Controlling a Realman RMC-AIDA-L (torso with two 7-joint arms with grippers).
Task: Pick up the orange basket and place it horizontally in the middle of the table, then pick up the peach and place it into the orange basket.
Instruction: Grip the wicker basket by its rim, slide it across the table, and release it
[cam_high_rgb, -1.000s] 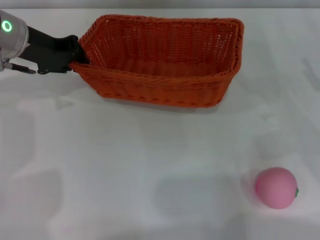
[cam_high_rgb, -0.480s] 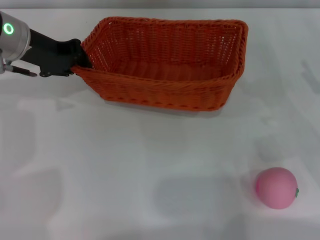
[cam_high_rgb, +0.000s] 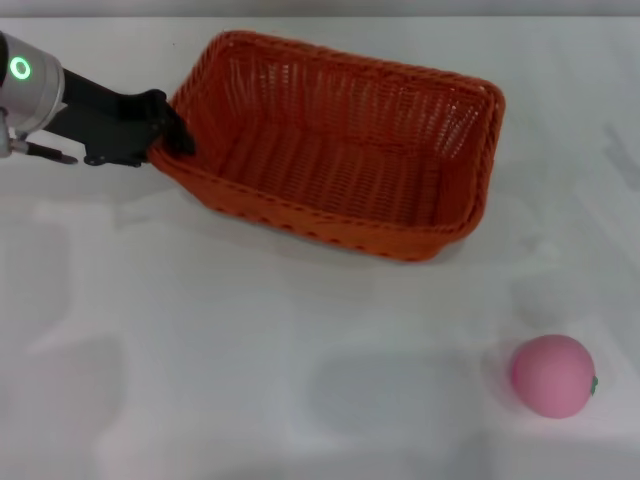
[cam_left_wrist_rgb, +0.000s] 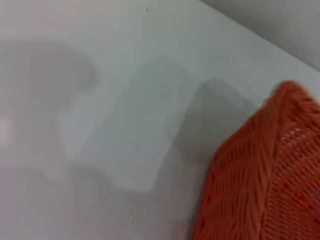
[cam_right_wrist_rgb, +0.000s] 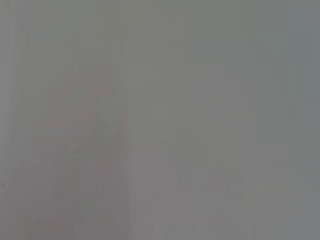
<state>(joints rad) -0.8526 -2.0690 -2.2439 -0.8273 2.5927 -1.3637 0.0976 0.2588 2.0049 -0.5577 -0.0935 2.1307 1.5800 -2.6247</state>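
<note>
The orange basket (cam_high_rgb: 340, 150) sits at the back of the white table (cam_high_rgb: 250, 350), its long side running left to right and slanted. My left gripper (cam_high_rgb: 172, 140) reaches in from the left and is shut on the basket's left rim. A corner of the basket (cam_left_wrist_rgb: 265, 175) shows at the lower right of the left wrist view above the table. The pink peach (cam_high_rgb: 552, 375) lies alone at the front right, well apart from the basket. My right gripper is out of view; its wrist view shows only a plain grey surface.
The basket has tipped and turned: its right end swung nearer and its inside now faces up more. My left gripper moved slightly right and nearer with the rim. The peach stayed put.
</note>
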